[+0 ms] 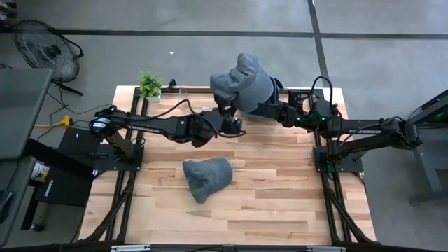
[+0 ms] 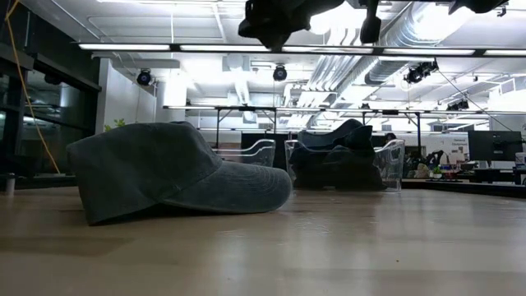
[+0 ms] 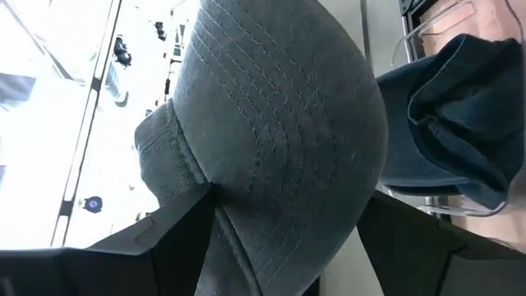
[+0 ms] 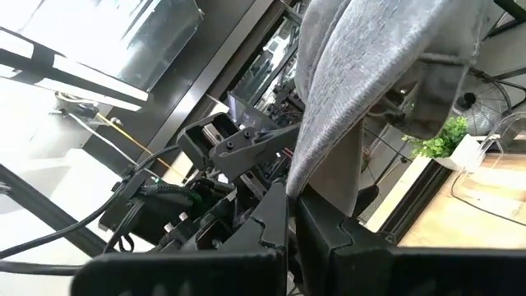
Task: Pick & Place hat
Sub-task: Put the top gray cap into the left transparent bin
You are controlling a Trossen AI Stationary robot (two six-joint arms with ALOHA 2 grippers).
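Observation:
A grey cap (image 1: 245, 84) is raised over the table's far middle, between both arms. My right gripper (image 1: 273, 106) comes at it from the table's right and is shut on its cloth (image 4: 362, 74). My left gripper (image 1: 234, 120) is just below it on its near-left side, open. In the left wrist view the cap's stitched brim (image 3: 279, 123) fills the gap between the two fingers of my left gripper (image 3: 283, 214). A second grey cap (image 1: 208, 178) lies on the table's middle, resting on its brim and rim (image 2: 173, 177). My right gripper (image 4: 289, 193) pinches the edge of the cap's brim between its two fingers, which lie level and come from the table's right. The cap is lifted clear of the table and extends past the fingertips. My left gripper: whether its fingers touch the brim, I cannot tell.
Two clear bins, only the right one holding dark caps (image 2: 341, 164), stand at the table's far edge, close behind the raised cap; one such bin (image 3: 448, 131) shows in the left wrist view. A small green plant (image 1: 150, 85) sits at the far left corner. Bare wood (image 1: 280, 203) lies near the second cap.

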